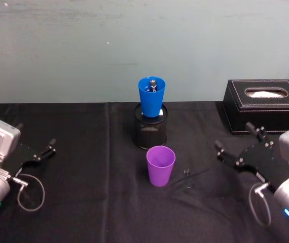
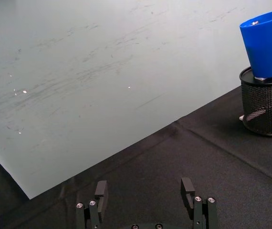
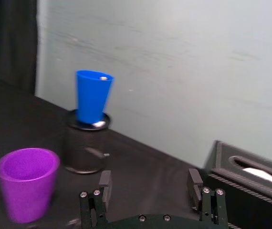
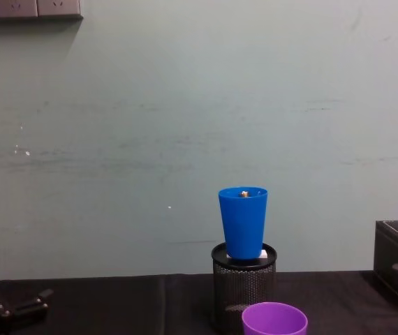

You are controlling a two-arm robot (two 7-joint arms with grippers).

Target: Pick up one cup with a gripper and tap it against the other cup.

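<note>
The purple cup (image 1: 160, 165) stands upright on the black cloth at the table's middle, also in the right wrist view (image 3: 27, 182) and chest view (image 4: 274, 319). Behind it the blue cup (image 1: 151, 96) sits on the top of a black mesh holder (image 1: 150, 130), seen too from the left wrist (image 2: 266, 44), right wrist (image 3: 92, 95) and chest (image 4: 243, 220). My right gripper (image 1: 239, 143) hovers open to the right of the purple cup, well apart from it, fingers empty (image 3: 149, 183). My left gripper (image 1: 50, 148) rests open at the far left (image 2: 144, 191).
A black tissue box (image 1: 264, 105) stands at the back right, just behind my right gripper. Small dark screws or bits (image 1: 187, 173) lie on the cloth right of the purple cup. A pale green wall closes off the back of the table.
</note>
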